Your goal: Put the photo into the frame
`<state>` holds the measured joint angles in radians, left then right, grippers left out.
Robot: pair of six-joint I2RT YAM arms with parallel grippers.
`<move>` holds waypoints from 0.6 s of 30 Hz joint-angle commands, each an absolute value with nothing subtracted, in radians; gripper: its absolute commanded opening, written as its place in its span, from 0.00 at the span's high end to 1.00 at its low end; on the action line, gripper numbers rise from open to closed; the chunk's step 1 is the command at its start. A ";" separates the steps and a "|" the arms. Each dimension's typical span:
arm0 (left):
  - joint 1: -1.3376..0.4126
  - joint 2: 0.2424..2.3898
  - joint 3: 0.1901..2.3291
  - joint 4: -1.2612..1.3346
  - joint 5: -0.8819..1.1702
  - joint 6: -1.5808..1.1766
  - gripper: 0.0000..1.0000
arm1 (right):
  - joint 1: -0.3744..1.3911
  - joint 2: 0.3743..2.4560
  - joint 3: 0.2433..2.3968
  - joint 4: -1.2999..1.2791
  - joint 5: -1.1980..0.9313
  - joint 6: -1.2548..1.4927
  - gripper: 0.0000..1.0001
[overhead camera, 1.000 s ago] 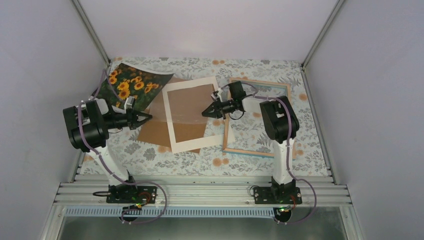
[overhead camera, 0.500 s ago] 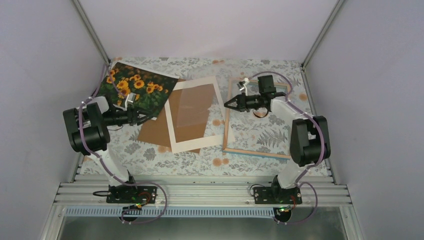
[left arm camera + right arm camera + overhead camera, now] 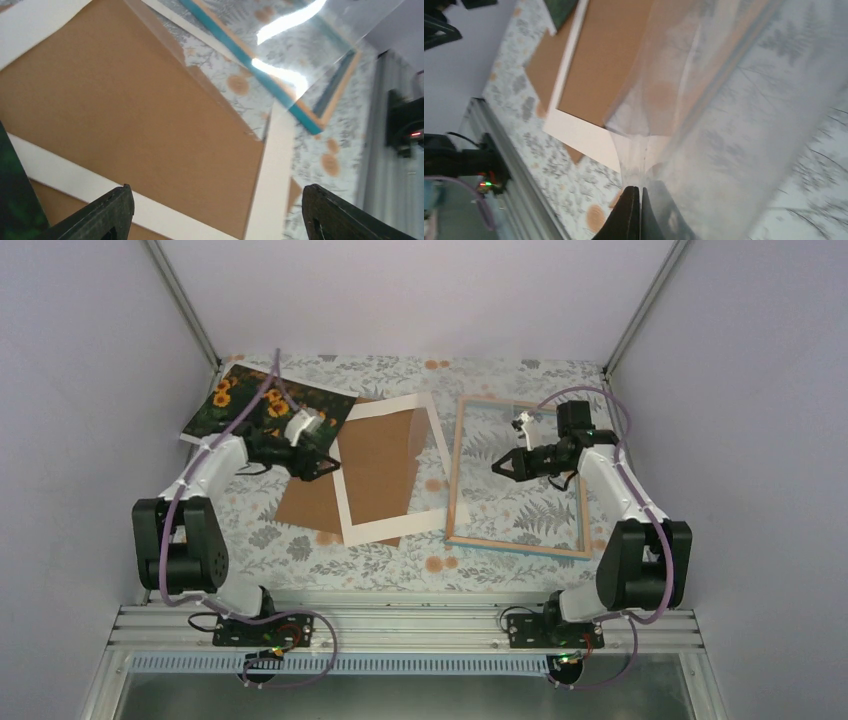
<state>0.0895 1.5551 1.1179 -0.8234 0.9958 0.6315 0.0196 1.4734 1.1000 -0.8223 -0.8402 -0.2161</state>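
Note:
The photo (image 3: pixel 250 408) of sunflowers lies face up at the far left of the table; its dark green corner (image 3: pixel 11 205) shows in the left wrist view. My left gripper (image 3: pixel 318 466) (image 3: pixel 217 197) is open and holds nothing, just right of the photo, over the cream mat's left edge. The frame (image 3: pixel 453 490) lies on the right, wood side up, with a turquoise edge (image 3: pixel 240 52) showing. My right gripper (image 3: pixel 500 467) (image 3: pixel 640 192) hovers over the frame's opening, shut on the edge of a clear sheet (image 3: pixel 724 125) that reaches back toward the mat.
A cream mat border (image 3: pixel 345 510) lies on a brown backing board (image 3: pixel 378 465) in the middle, between photo and frame. The floral tablecloth (image 3: pixel 500 570) covers the table. Grey walls close in on three sides, and a metal rail (image 3: pixel 400 625) runs along the near edge.
My left gripper has opened and let go of the photo, which settled flat; that arm reached farther out toward the mat. My right gripper pulled the clear sheet to the right, over the frame.

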 commanded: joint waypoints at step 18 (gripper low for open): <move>-0.146 1.657 1.238 -0.139 0.782 0.034 0.00 | -0.051 1.264 1.077 -0.826 -0.670 -0.580 0.96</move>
<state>-0.2119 1.5970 1.1683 -0.2031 0.5770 0.2760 -0.0353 1.2766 1.0519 -0.8677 -0.5762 -0.5926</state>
